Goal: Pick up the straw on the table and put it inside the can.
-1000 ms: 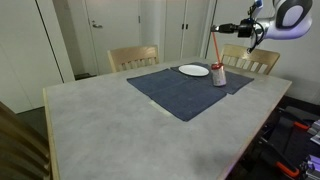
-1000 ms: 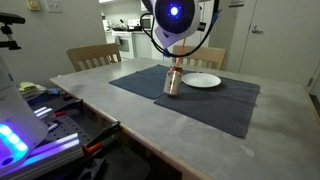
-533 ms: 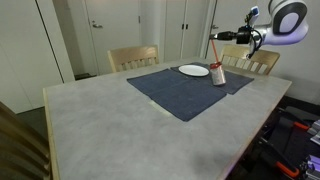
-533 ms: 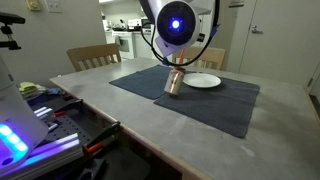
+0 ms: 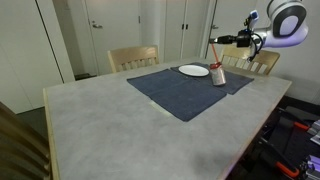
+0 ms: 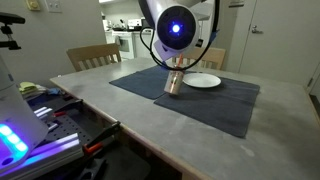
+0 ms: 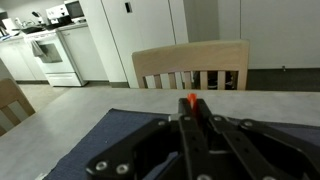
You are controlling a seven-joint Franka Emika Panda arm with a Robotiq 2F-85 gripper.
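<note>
Table (image 5: pixel 100 110): jaws pinch straw (image 5: pixel 214 52); can's (image 5: pixel 219 75) label seemingly blurred.

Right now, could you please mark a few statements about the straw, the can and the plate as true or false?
1. The end effector is shut on the red straw. True.
2. The can lies on its side on the bare table. False: it stands upright on the dark blue placemat.
3. The white plate sits on the placemat beside the can. True.
4. The straw lies flat on the placemat. False: it is held steeply above the can, with its lower end at the can's top.
</note>
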